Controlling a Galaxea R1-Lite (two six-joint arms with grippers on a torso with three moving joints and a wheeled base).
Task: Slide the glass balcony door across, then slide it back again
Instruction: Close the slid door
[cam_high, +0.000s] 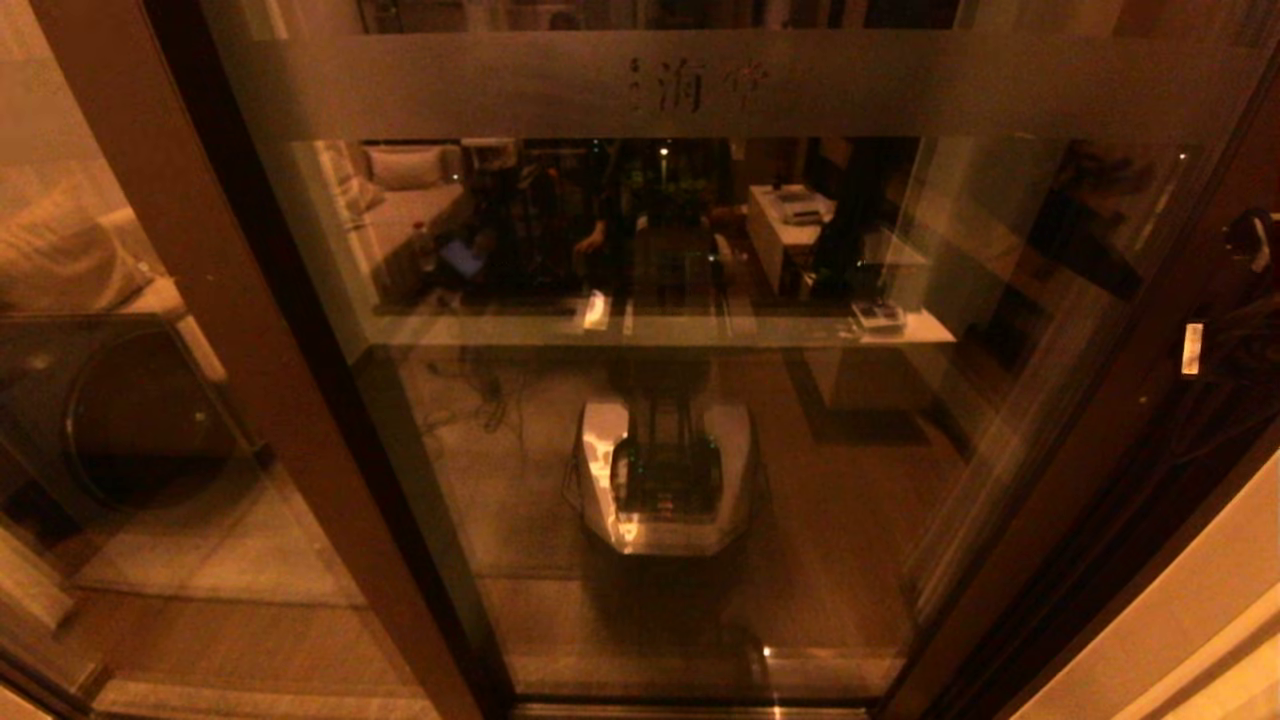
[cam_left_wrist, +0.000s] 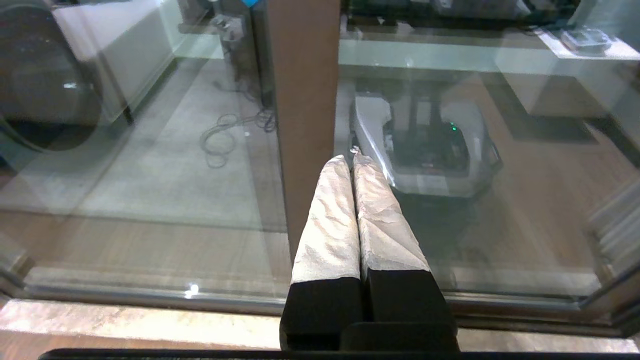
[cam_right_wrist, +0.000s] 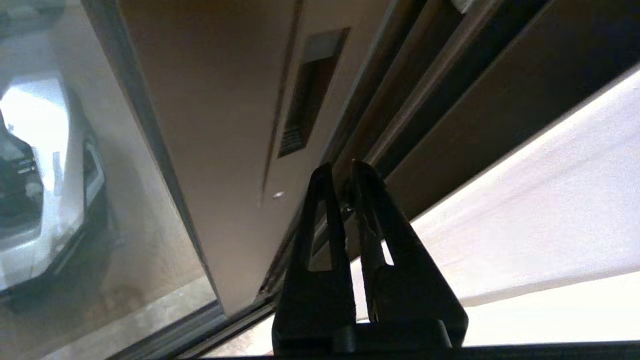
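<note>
The glass balcony door (cam_high: 660, 400) fills the head view, its frosted lettered band (cam_high: 700, 85) near the top; the left tool (cam_left_wrist: 353, 156), closed on nothing with wrapped fingers, faces its brown stile (cam_left_wrist: 305, 100); the right tool (cam_right_wrist: 341, 170), closed and empty, points beside the recessed rectangular handle (cam_right_wrist: 307, 95)

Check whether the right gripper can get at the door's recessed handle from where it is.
Probably yes: the right gripper, shut, points at the glass balcony door stile just below the recessed handle, with nothing between them.
</note>
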